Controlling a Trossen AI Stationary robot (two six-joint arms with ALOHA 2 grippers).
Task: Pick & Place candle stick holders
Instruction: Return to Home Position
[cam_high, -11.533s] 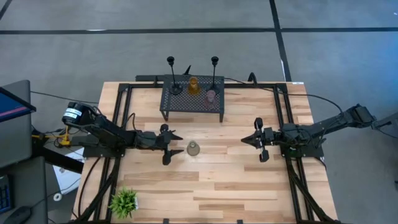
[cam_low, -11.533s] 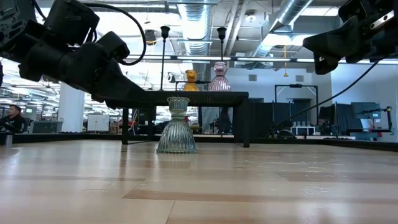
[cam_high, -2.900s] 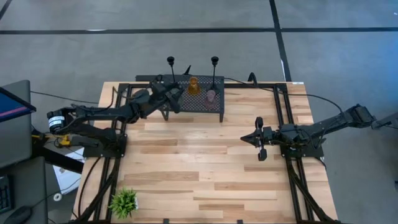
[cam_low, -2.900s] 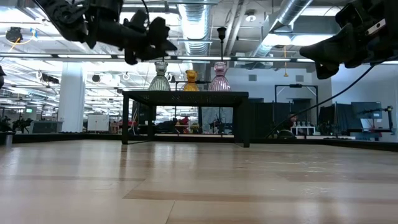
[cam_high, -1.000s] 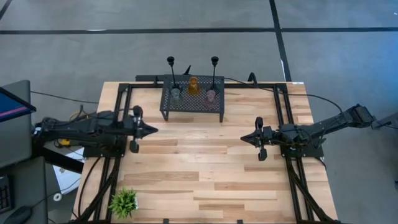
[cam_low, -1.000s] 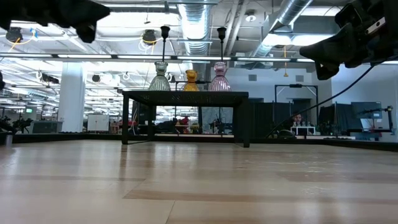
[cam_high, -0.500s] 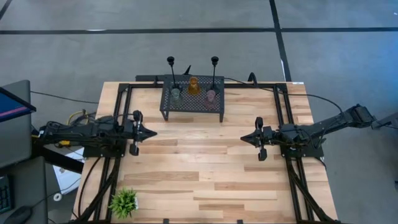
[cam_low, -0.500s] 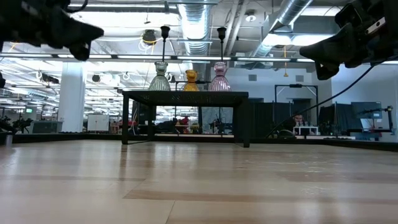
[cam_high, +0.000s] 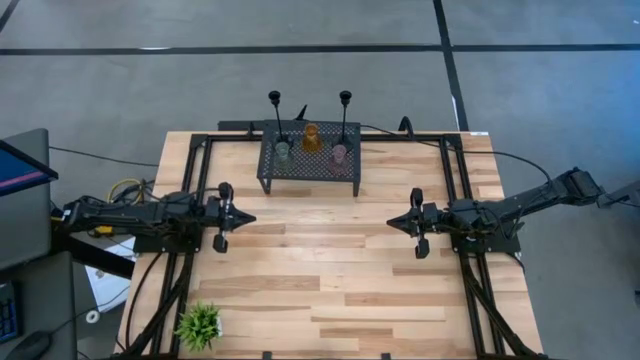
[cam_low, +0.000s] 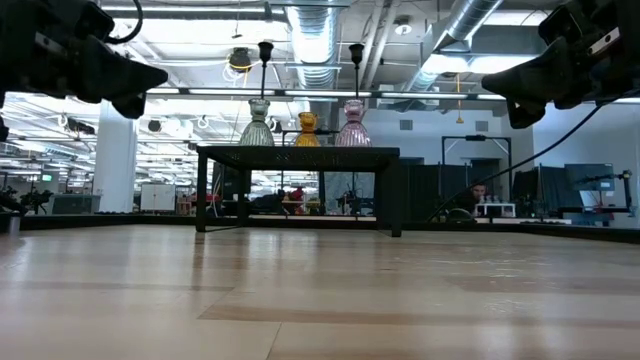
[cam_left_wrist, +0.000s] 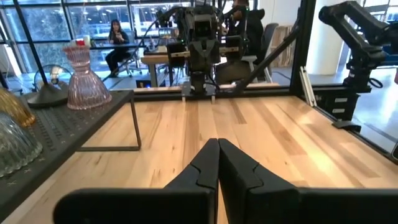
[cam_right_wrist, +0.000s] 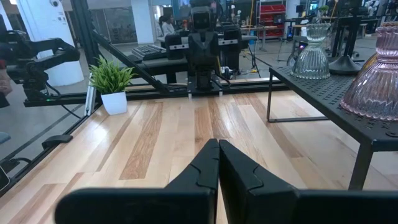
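Left claw (cam_high: 251, 216) (closed) has pulled back from the stand (cam_high: 310, 168)

grey-green holder (cam_left_wrist: 15, 146): cut by frame edge | amber holder (cam_left_wrist: 12, 109): mostly cut off | pink holder (cam_right_wrist: 376, 81): whole in frame

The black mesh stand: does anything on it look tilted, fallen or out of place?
Nothing stands out. On the stand, the grey-green holder, amber holder, pink holder and both black stems are upright. Left tool and right tool hang shut, clear of it.

The table (cam_high: 330, 262) centre lies open; mesh stand (cam_high: 310, 172) occupies far edge
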